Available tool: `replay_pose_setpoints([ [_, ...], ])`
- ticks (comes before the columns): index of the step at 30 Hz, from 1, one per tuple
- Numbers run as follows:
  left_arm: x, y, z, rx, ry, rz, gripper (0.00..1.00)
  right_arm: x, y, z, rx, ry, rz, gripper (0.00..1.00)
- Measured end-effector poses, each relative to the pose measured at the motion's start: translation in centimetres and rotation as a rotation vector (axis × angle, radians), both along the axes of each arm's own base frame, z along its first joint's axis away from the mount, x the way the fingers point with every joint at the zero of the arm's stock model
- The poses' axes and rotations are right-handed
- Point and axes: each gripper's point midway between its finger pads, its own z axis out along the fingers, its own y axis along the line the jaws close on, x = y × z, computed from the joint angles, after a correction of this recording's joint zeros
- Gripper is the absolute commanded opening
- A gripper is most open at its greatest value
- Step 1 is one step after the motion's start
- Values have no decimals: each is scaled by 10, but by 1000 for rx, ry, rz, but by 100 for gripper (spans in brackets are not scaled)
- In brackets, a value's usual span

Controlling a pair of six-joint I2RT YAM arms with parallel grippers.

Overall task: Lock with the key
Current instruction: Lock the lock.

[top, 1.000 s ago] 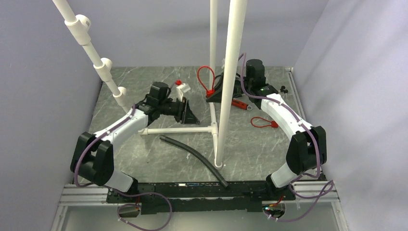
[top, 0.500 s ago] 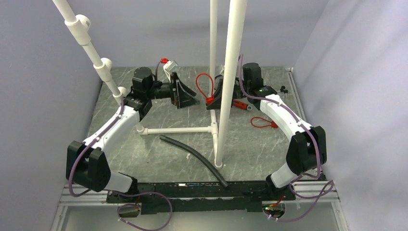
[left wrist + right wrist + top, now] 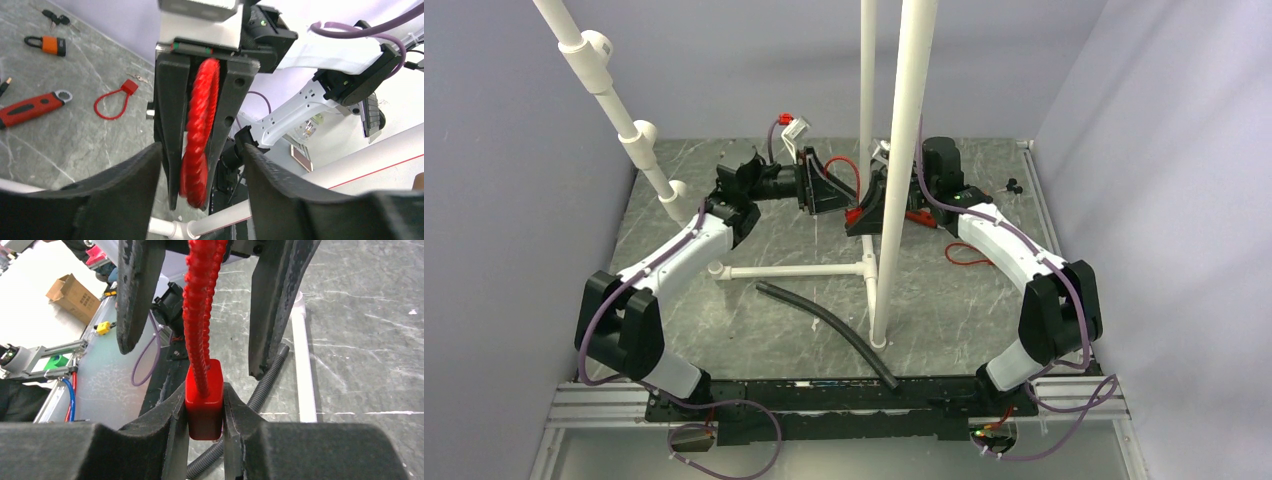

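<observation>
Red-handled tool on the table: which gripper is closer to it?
Right. The right gripper, shut on the red cable lock, sits just left of the red-handled tool in the top view; the left gripper is farther left, past the right one.

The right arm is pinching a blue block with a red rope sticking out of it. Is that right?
Not quite: the block is red, not blue. The right wrist view shows it pinched in the right jaws, with the red rope sticking out of it.
</observation>
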Motion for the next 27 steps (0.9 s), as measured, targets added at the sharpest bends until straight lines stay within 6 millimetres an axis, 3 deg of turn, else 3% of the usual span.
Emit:
replay_pose_setpoints([
  [5,-1,-3,7,-17,-16,-10,16,-1,1,2,4,35,-4,0],
  [7,-3,-5,8,-18,-19,-13,7,-1,2,3,9,42,-1,1],
  [9,-2,-5,7,-18,-24,-13,0,-2,2,5,13,49,6,17],
  [12,-2,-5,7,-15,-24,-14,0,-3,2,5,10,68,7,49],
  [14,-3,-5,7,-12,-19,-19,0,-4,2,6,8,82,5,60],
  [20,-4,-1,3,0,6,-30,0,1,-2,10,10,107,-14,60],
  [27,-2,2,4,-2,21,-28,0,3,-3,12,23,139,-28,51],
])
